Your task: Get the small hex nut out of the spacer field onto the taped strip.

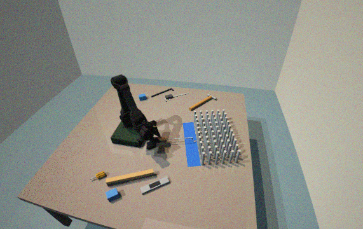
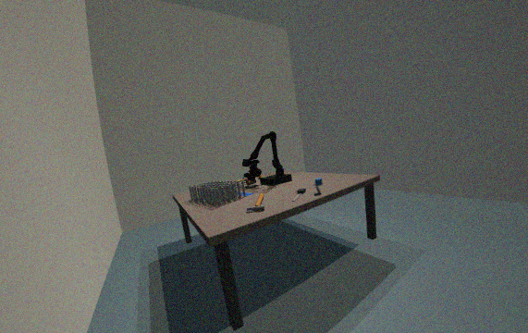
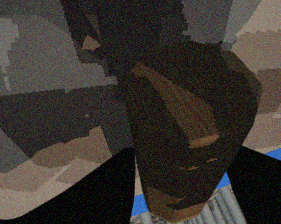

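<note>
My gripper [image 1: 163, 139] [image 3: 179, 155] is shut on the wooden handle of a thin metal hook tool [image 1: 179, 138] [image 3: 191, 100]. The shaft points toward the spacers, and its tip is over the blue taped strip [image 1: 192, 156] [image 3: 141, 202], in front of the first row. A tiny brownish speck [image 1: 194, 140], probably the nut, shows close by the tip at the strip's spacer-side edge. Whether the tip touches it I cannot tell. The metal spacers [image 1: 210, 157] [image 2: 217, 191] [image 3: 226, 202] all look upright. The handle hides much of the wrist view.
A hammer [image 1: 201, 103] [image 2: 260, 200], a black hooked rod [image 1: 161, 93], a grey-handled tool [image 1: 169, 96] and a blue block [image 1: 142, 97] lie at the back. A yellow bar [image 1: 130, 177], a screwdriver [image 1: 100, 175], a white device [image 1: 146, 189] and another blue block [image 1: 112, 194] are at the front.
</note>
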Action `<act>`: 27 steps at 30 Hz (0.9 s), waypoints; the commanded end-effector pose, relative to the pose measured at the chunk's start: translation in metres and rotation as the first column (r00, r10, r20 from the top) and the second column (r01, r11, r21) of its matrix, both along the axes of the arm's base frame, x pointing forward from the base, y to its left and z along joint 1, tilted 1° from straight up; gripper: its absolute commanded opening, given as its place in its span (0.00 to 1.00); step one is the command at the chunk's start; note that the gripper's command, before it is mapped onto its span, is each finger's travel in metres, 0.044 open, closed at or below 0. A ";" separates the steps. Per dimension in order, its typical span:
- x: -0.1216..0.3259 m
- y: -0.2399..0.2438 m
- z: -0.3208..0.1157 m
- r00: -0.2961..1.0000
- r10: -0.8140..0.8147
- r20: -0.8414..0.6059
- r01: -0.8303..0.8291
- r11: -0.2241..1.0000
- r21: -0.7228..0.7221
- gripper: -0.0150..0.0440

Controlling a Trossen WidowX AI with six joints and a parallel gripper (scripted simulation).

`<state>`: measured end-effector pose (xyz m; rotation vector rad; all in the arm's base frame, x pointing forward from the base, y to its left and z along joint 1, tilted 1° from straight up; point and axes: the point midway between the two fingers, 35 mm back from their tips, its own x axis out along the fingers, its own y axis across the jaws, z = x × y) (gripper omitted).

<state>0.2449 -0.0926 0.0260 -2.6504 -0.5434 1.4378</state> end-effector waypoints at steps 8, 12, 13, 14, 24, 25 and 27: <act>-0.017 -0.004 0.016 1.000 0.005 0.006 -0.005 1.000 0.004 0.25; -0.013 -0.007 0.037 1.000 0.005 0.007 -0.005 1.000 0.003 0.25; -0.012 -0.007 0.042 1.000 0.005 0.007 -0.005 1.000 0.003 0.25; -0.011 -0.007 0.048 1.000 0.005 0.007 -0.005 1.000 0.003 0.25; -0.010 -0.005 0.104 1.000 0.003 0.008 -0.003 1.000 0.003 0.25; -0.011 -0.005 0.110 1.000 0.002 0.008 -0.002 1.000 0.003 0.25; -0.012 -0.003 0.121 1.000 0.002 0.008 -0.002 1.000 0.003 0.25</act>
